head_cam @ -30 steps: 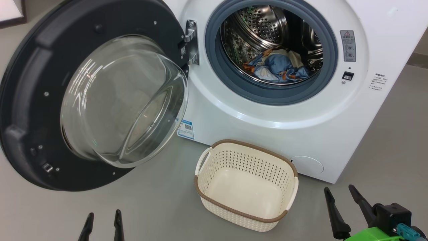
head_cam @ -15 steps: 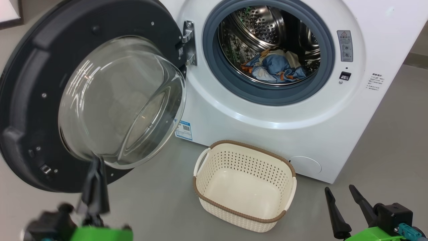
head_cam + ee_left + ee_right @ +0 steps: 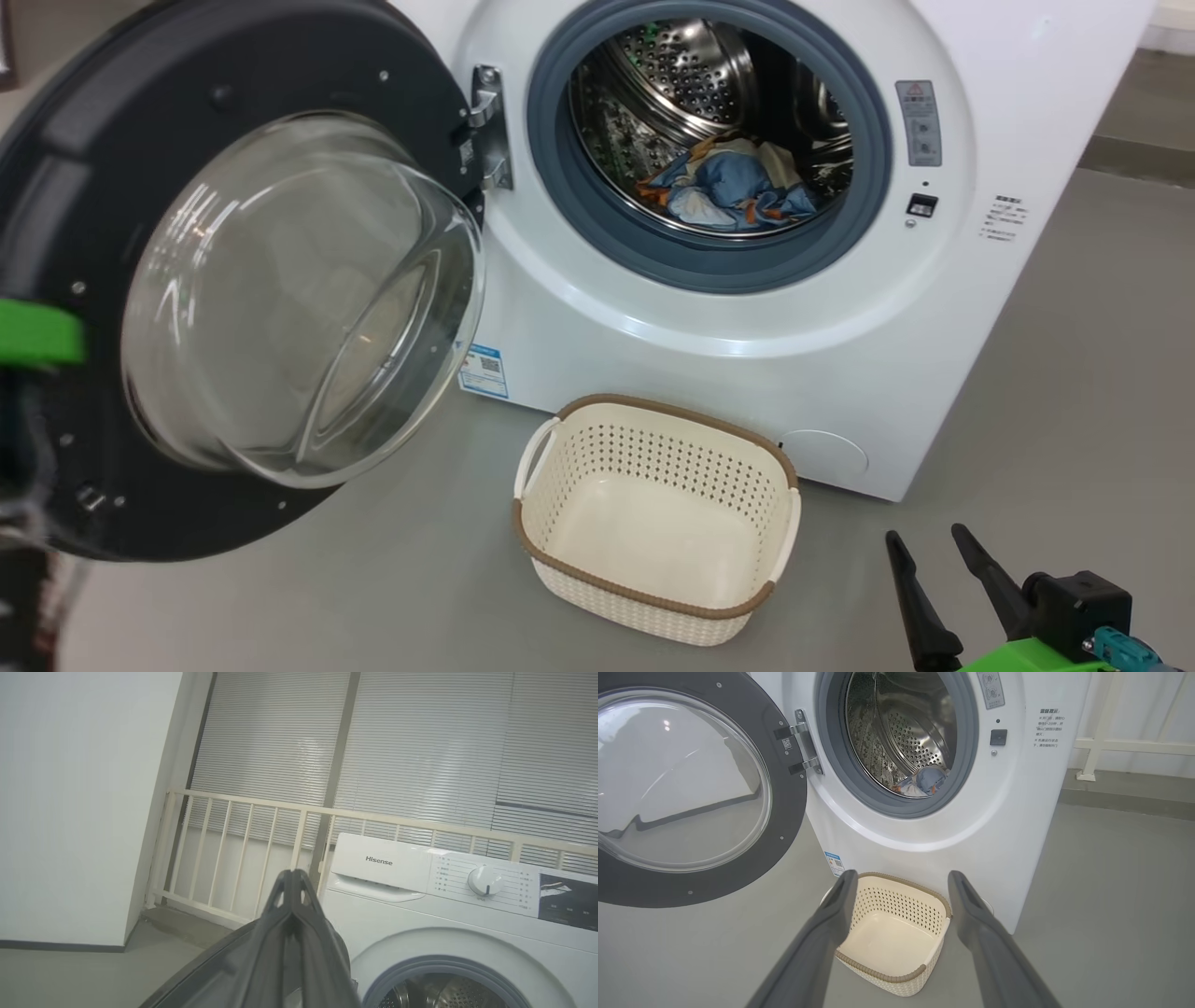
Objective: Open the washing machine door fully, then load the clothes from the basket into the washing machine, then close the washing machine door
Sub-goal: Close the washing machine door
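With the washing machine door (image 3: 280,299) swung out at 9 o'clock of the washing machine (image 3: 709,327), the clothes (image 3: 724,187) are heaped in its drum (image 3: 681,65), the basket (image 3: 653,411) is set at 6 o'clock, the left claw (image 3: 292,873) is pinched together and the right claw (image 3: 924,534) is spread wide.

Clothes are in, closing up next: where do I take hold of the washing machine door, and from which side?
Probably best to take the washing machine door by its dark rim opposite the hinge, coming from the left, behind it. The bulging glass porthole gives no purchase; the far rim gives most leverage.
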Robot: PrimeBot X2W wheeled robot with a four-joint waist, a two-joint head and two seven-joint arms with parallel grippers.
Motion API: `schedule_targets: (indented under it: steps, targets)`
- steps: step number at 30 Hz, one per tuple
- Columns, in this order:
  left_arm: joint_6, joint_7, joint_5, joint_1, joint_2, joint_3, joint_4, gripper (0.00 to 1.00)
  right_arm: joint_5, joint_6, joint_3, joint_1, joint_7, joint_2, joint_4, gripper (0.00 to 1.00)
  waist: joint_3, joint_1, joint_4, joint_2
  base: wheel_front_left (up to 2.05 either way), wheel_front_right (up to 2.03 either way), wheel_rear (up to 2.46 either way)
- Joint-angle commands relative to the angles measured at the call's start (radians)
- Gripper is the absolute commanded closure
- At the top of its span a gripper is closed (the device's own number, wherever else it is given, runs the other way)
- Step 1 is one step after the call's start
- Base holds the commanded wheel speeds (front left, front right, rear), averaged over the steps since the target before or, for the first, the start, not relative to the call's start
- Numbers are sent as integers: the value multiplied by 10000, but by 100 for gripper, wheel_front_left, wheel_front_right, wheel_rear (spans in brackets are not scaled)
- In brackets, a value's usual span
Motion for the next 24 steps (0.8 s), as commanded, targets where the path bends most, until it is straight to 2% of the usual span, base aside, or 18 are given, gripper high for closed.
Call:
schedule_targets:
  steps: [1, 10, 18, 24]
  targets:
    - [-144, 412, -635, -898, 585, 746, 512, 100, 50, 44, 280, -355, -126, -122, -200, 0, 66, 0, -231, 0, 0, 0, 0]
    - [-226, 2223, -2565, -2563, 1648, 2141, 4331, 100, 208, 44, 365, -431, -205, -122, -32, 0, 241, 0, -731, 0, 0, 0, 0]
    - [82, 3112, -3422, -2856, 2077, 2869, 6146, 100, 294, 44, 312, -447, -179, -122, -22, 0, 332, 0, -940, 0, 0, 0, 0]
    - [161, 3830, -3825, -2763, 2221, 3082, 6886, 100, 437, 44, 275, -463, -107, -122, -63, 0, 439, 0, -962, 0, 0, 0, 0]
